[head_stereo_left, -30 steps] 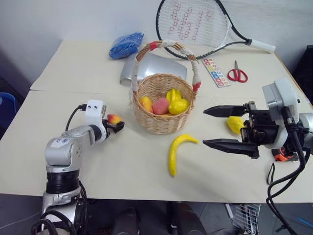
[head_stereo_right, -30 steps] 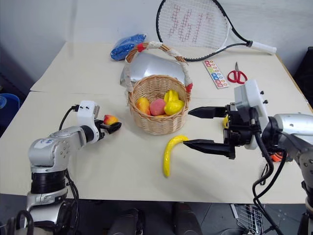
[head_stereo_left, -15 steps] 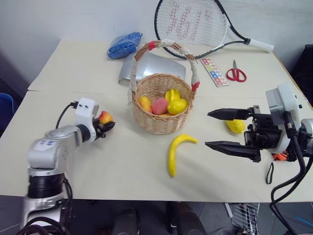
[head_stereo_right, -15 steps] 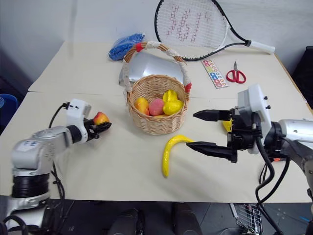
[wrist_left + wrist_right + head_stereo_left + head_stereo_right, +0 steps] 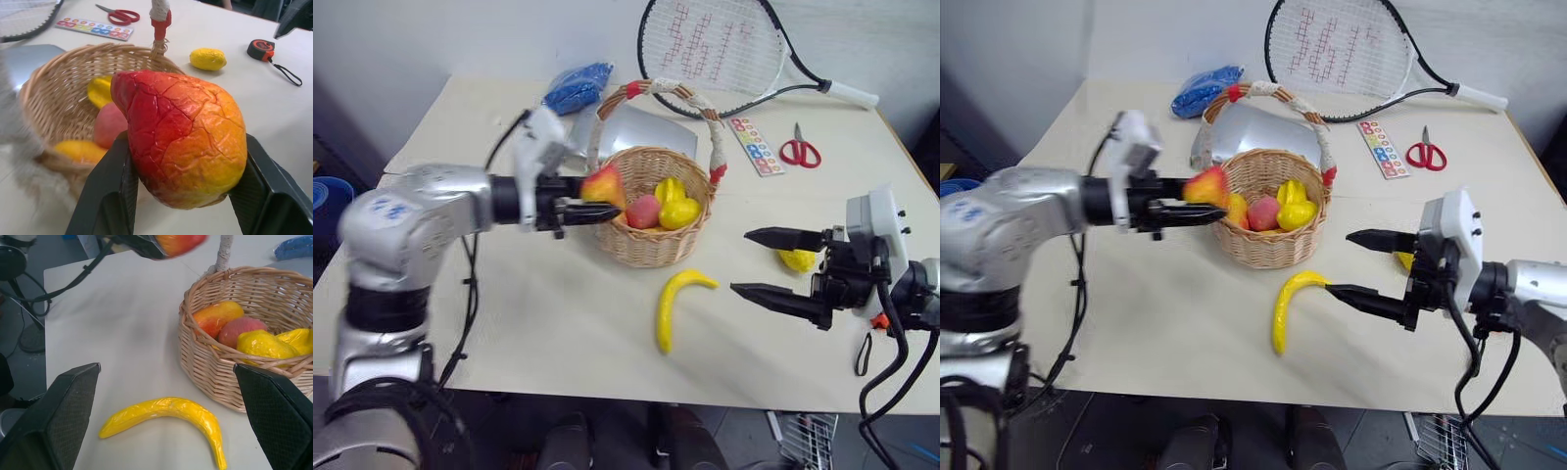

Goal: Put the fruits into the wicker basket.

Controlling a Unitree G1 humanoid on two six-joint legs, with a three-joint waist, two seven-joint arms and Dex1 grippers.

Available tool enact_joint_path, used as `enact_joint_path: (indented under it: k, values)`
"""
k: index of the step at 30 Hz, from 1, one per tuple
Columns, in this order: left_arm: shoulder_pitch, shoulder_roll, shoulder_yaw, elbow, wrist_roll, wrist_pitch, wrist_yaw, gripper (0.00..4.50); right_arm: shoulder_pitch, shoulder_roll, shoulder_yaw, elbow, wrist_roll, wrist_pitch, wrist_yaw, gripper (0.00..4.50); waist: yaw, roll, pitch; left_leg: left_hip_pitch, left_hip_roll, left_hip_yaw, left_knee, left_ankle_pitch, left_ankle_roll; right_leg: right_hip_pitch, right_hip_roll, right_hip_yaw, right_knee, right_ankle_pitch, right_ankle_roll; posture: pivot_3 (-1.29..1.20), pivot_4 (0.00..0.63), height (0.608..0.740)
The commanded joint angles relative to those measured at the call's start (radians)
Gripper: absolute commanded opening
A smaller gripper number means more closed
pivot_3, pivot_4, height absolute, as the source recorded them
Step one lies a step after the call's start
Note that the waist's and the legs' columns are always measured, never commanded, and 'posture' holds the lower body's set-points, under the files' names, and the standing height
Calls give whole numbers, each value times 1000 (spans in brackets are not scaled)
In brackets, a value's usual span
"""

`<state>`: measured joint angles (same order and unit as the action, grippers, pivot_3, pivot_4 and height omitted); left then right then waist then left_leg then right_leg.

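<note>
A cream-coloured table (image 5: 558, 323) fills most of the head view, with a pale wall behind it at the top and dark floor beyond its left and lower edges. A blue bin edge is cut off at the far left.

Along the upper part of the frame lie a tennis racket (image 5: 724, 49), a blue bag (image 5: 573, 88), a silvery sheet (image 5: 636, 127) partly hidden behind the basket, a colour strip (image 5: 757, 145) and red scissors (image 5: 801, 150). An orange-and-black tape measure (image 5: 259, 49) sits at the lower right, mostly hidden behind the right arm in the head view.

The wicker basket (image 5: 656, 245) stands in the upper centre and holds an orange fruit (image 5: 217, 317), a pink one (image 5: 643, 211) and yellow ones (image 5: 677, 211). The left gripper (image 5: 592, 208) is clamped on the red-and-yellow peach (image 5: 605, 186), held at the basket's left rim; the arm is blurred.

The banana (image 5: 671, 304) lies on the table below the basket, centre frame. The lemon (image 5: 797, 259) rests at centre right, partly hidden by the right gripper (image 5: 773, 264), whose fingers stand wide apart and hold nothing.
</note>
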<state>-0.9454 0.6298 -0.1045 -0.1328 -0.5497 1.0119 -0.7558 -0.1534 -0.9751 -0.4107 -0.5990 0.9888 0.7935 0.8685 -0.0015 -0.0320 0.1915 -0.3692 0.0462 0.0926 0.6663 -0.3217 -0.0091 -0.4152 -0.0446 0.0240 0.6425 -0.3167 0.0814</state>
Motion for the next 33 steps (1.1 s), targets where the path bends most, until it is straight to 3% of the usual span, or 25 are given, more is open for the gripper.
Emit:
enact_joint_path:
  k: [1, 5, 13, 17, 21, 24, 27, 33]
  values:
    - [-87, -57, -98, 165, 127, -147, -13, 2101, 10, 5, -50, -41, 24, -10, -31, 4500, -1, 0, 0, 0, 0, 0, 0, 0, 0, 0, 0, 0, 0, 0, 0, 0, 150, 740]
    - [-147, -127, -164, 367, 229, -287, -51, 2101, 49, 11, -72, -70, 22, -11, -66, 4500, -4, 0, 0, -1, 1, 4, -1, 0, 0, -3, 2, 4, 0, 0, 0, 0, 150, 740]
    - [-132, -116, -89, 391, 229, -291, -108, 4481, 125, 13, -118, -98, 28, -14, -112, 4500, -2, 0, 0, -7, 2, 7, 1, 1, -1, -12, 2, 7, 4, 0, 1, 0, 150, 740]
    - [-79, -59, -9, 269, 182, -255, -138, 4481, 150, -1, -124, -86, 10, -20, -103, 4500, -3, 0, 0, -6, 2, 8, 1, 1, -1, -12, 2, 8, 6, 0, 1, 0, 150, 740]
    - [59, 111, 162, 5, -33, -190, -342, 4481, 180, -30, -111, -43, -69, -50, -49, 4500, -16, 0, 0, -6, 3, 9, 0, 2, -2, -13, 2, 9, 8, 0, 1, 0, 150, 740]
    - [159, 236, 223, -111, -102, -205, -452, 4481, 200, -46, -88, -14, -152, -99, 1, 4500, -25, 0, 0, -5, 3, 9, 0, 2, -3, -13, 2, 8, 9, -1, 0, 0, 150, 740]
    - [233, 332, 276, -161, -194, -148, -531, 4481, 144, -94, 37, 86, -313, -230, 86, 4500, -27, 0, 0, -1, 1, 10, 2, 3, -2, -10, 1, 9, 10, -1, 0, 0, 150, 740]
    - [249, 339, 218, -187, -193, -197, -562, 4481, -141, -22, 317, 268, -433, -248, 118, 4500, -28, -1, 1, 0, -2, 8, 1, 4, 6, -8, 2, 10, 10, 2, 0, 0, 150, 740]
